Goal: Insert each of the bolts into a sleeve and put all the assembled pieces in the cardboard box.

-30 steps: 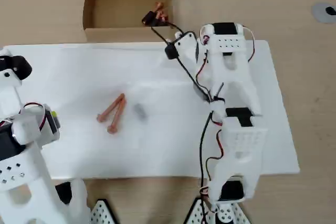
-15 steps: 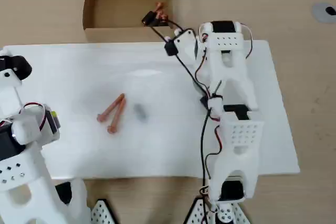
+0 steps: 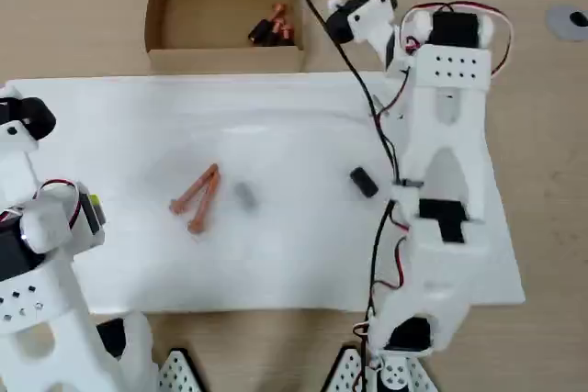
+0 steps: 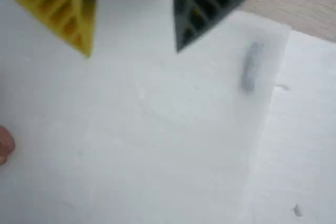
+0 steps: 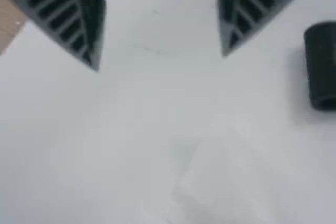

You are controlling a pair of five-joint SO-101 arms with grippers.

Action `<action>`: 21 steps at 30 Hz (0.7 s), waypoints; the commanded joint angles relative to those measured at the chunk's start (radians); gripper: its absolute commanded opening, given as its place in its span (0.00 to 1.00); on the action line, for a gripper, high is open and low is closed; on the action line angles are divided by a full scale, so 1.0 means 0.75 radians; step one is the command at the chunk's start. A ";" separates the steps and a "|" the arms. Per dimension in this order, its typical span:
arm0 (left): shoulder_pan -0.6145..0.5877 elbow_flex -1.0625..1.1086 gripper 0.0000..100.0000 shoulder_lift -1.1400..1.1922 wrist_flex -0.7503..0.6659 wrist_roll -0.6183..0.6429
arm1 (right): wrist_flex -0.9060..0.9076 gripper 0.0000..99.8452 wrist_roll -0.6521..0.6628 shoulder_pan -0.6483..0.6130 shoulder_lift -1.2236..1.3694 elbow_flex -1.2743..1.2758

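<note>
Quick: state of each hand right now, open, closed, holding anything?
Left hand: open, holding nothing.
Right hand: open, holding nothing.

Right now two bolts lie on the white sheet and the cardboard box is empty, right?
Not quite: the two bolts do lie on the white sheet, but the cardboard box is not empty. The high view shows assembled pieces in its corner.

Robotics lab bench: a wooden table (image 3: 551,135) under a white mat (image 3: 276,254), a wired left arm (image 3: 37,319) and right arm (image 3: 446,135) at the mat's ends, a cardboard box (image 3: 165,6) just beyond the mat.
</note>
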 commanded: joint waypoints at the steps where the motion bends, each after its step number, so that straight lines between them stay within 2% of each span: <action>1: -0.002 -0.037 0.11 -0.005 0.002 -0.004 | 0.020 0.19 0.000 -0.017 -0.185 0.287; 4: 0.029 0.016 0.11 0.001 -0.031 -0.006 | -0.033 0.19 -0.002 -0.038 -0.267 0.560; 8: 0.102 0.035 0.11 0.040 -0.057 0.000 | -0.131 0.19 -0.023 -0.046 -0.343 0.762; 14: 0.135 0.061 0.11 0.107 -0.160 0.057 | -0.205 0.19 -0.020 -0.142 -0.363 0.858; 21: 0.127 0.065 0.11 0.109 -0.162 0.055 | -0.235 0.19 -0.045 -0.218 -0.267 0.860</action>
